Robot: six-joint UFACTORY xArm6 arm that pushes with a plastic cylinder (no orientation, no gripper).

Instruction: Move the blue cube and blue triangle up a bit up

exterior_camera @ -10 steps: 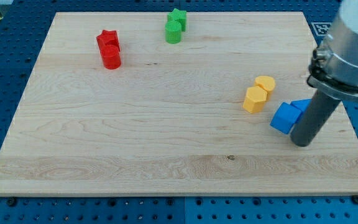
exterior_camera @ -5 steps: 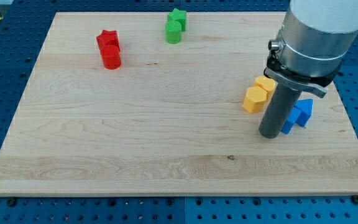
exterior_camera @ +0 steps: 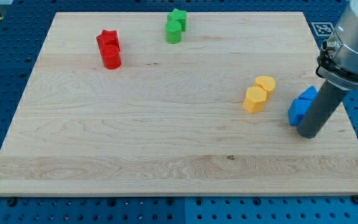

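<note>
My tip point(exterior_camera: 307, 133) is down on the light wooden board point(exterior_camera: 166, 155), near the right edge, touching or just about touching the near-right side of the blue cube point(exterior_camera: 298, 111). The blue triangle point(exterior_camera: 310, 94) sits right behind the cube, on its far-right side, partly hidden by the rod, so I can't tell how the two faces meet. No fingers on this rig, just a plain rod, so nothing is held; contact is push only. Risk 1: the tip sits off-centre on the cube, to its right, so a push toward the far edge likely spins the cube and drives it left rather than straight. Risk 2: the triangle's sloped face could let it slide off sideways to the right, and the board's right edge is close. Risk 3: leftward drift takes the cube toward the yellow hexagonal block point(exterior_camera: 254, 99) and the yellow round block point(exterior_camera: 265, 83), which are near on the left. The red pair point(exterior_camera: 109, 49) and green pair point(exterior_camera: 175, 26) are well apart at the far left, no concern. I'd re-centre on the near side of both blues before pushing.
</note>
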